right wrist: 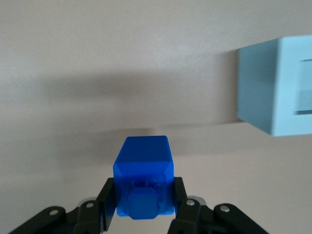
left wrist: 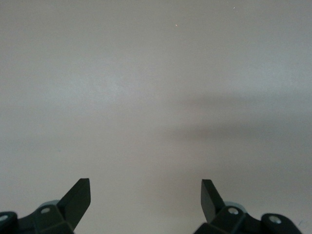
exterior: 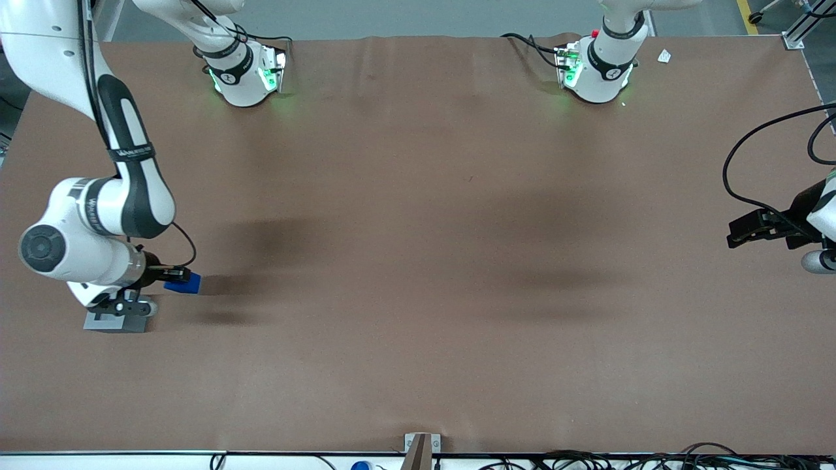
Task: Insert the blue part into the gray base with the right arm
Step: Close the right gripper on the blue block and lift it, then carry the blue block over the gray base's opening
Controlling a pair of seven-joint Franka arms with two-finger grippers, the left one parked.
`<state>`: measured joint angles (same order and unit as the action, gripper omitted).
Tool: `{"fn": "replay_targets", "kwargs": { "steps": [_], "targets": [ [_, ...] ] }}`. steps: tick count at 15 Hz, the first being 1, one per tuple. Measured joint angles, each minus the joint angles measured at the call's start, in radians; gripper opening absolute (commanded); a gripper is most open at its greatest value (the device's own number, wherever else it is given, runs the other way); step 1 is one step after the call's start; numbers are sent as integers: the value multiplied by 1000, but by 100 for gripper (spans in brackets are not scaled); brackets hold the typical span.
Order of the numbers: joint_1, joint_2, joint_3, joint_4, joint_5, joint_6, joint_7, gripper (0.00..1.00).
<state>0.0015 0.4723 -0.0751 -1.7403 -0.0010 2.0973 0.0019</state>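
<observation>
Blue part (right wrist: 144,181) sat clamped between my gripper (right wrist: 144,204) fingers, lifted off the brown table (exterior: 418,261) so I could carry it freely. I held it by its flanks, which left its leading end bare for the insertion. Gray base (right wrist: 275,90) stood on the table just beside me, at the working arm's end, its recess unfilled; the two were apart, so alignment over that recess was, I judged, the next need.
</observation>
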Motion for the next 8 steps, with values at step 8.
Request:
{"fn": "replay_targets", "kwargs": {
  "steps": [8],
  "targets": [
    [-60,-58,-6,161,-1,-184,-13,2]
  ]
}}
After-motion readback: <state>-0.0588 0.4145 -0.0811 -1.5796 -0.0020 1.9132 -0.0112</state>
